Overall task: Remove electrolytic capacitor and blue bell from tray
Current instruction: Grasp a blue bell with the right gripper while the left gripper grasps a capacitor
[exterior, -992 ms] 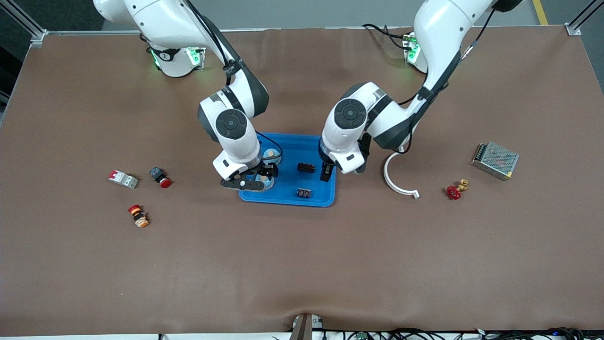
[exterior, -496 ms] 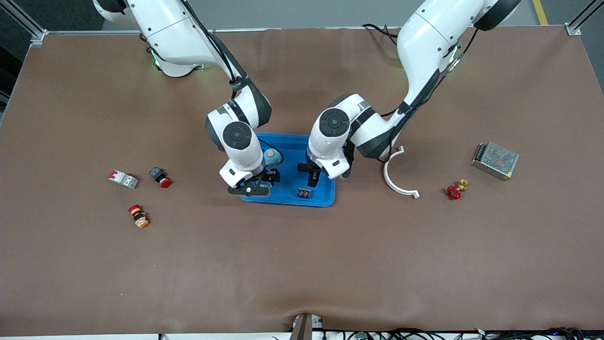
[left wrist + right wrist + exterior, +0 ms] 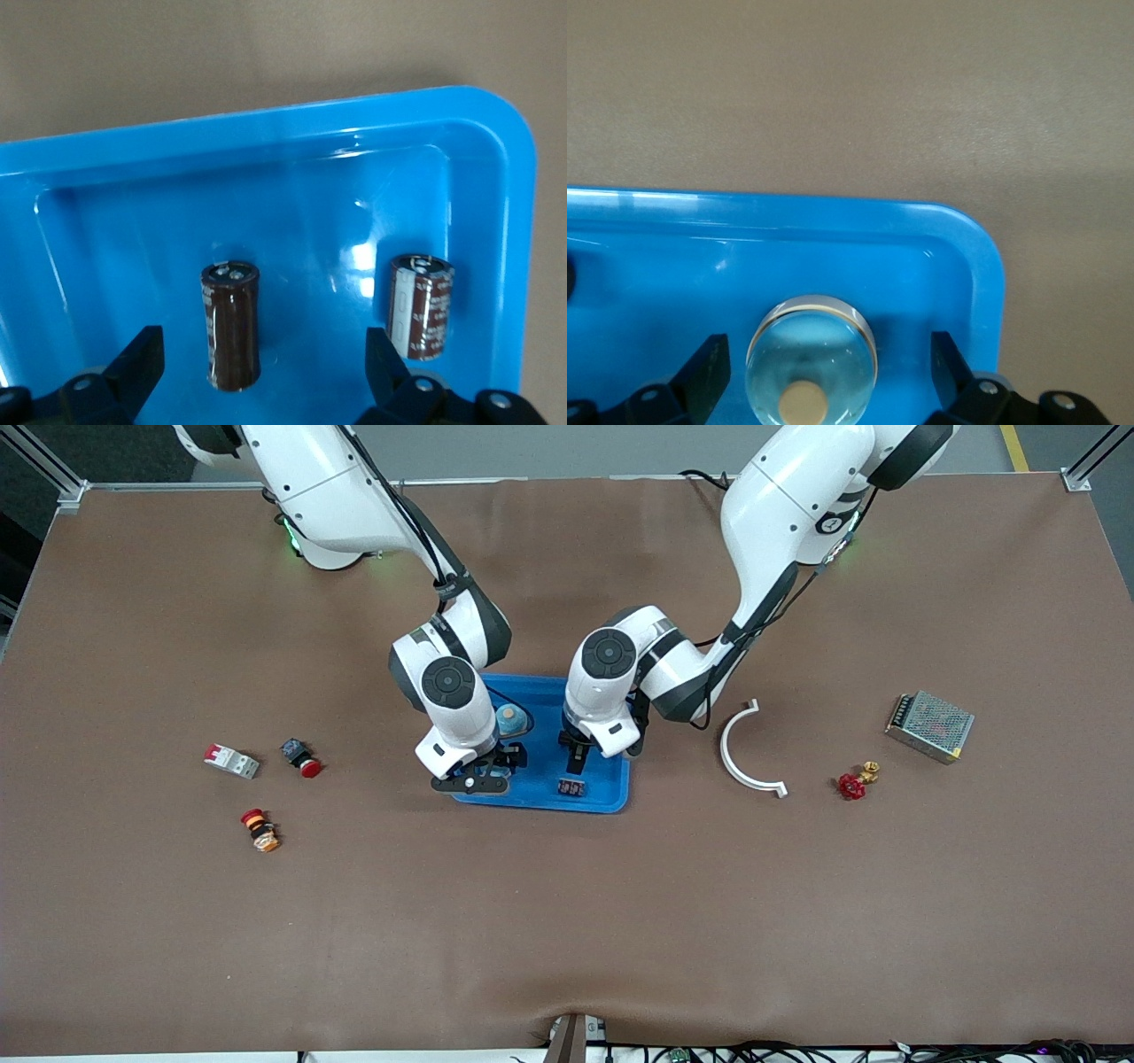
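Observation:
A blue tray [image 3: 542, 716] lies at the table's middle. My left gripper [image 3: 576, 760] hangs above it, open, its fingers over a dark brown capacitor [image 3: 230, 326] lying on the tray floor [image 3: 266, 124], not touching it. A second capacitor [image 3: 422, 305] lies beside it, seen in the front view [image 3: 571, 786] near the tray's front rim. My right gripper [image 3: 485, 769] is open over a domed bell [image 3: 811, 363] with a tan button, near the tray's corner [image 3: 966, 239]. Another bell [image 3: 509, 718] sits in the tray beside the right wrist.
Toward the left arm's end lie a white curved piece [image 3: 780, 788], a red valve handle [image 3: 851, 786], a brass fitting [image 3: 871, 769] and a metal mesh box [image 3: 930, 726]. Toward the right arm's end lie a breaker [image 3: 232, 761] and two red push buttons [image 3: 301, 757] [image 3: 260, 830].
My left gripper has moved from the tray's edge toward the right arm's end, over the capacitor. My right gripper has shifted slightly and settled over the bell.

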Controlling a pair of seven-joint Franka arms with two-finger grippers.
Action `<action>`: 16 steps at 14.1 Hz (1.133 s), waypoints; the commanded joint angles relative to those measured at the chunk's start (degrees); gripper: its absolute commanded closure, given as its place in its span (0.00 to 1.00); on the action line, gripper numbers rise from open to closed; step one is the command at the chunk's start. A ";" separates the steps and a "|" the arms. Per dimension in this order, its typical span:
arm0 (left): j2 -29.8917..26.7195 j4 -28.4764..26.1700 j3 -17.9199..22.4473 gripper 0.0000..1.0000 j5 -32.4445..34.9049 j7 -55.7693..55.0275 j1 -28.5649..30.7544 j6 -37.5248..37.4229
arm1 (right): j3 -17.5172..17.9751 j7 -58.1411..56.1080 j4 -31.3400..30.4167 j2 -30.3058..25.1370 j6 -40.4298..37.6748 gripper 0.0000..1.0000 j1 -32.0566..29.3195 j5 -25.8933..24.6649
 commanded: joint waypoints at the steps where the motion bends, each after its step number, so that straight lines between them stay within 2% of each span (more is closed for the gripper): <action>1: 1.51 1.39 3.68 0.00 1.32 -1.89 -3.81 1.34 | 0.32 -0.55 0.37 1.43 2.03 0.00 0.43 0.19; 5: 2.91 1.48 5.71 0.00 1.32 -2.07 -6.71 2.49 | 0.32 -0.55 0.37 1.61 2.13 0.00 0.52 0.19; 6: 3.09 1.48 5.80 0.00 1.32 -2.07 -6.81 2.84 | 0.32 -0.46 0.37 1.70 2.13 0.26 0.52 0.19; 7: 3.18 1.48 5.80 0.44 0.89 -2.50 -6.72 3.02 | 0.40 -0.46 0.37 1.70 2.04 0.49 0.52 0.19; 8: 3.27 1.39 5.71 0.99 0.80 -2.59 -6.81 3.02 | 0.41 -0.46 0.37 1.70 2.04 0.70 0.52 0.19; 9: 3.35 1.39 5.80 1.00 1.23 -2.60 -7.07 3.02 | 0.41 -0.46 0.37 1.61 2.04 0.83 0.52 0.19; 10: 3.36 1.39 5.80 1.00 1.32 -2.51 -7.25 3.02 | 0.41 -0.55 0.37 1.61 1.87 0.88 0.52 0.19; 13: 2.39 2.09 5.80 1.00 1.67 -0.85 -7.07 2.76 | 0.75 -0.73 0.72 0.48 -0.75 0.88 0.34 0.19; 16: 0.99 4.11 5.19 1.00 1.06 6.25 -5.93 -4.51 | 0.76 -4.74 4.57 -5.49 -13.99 0.88 -1.15 0.28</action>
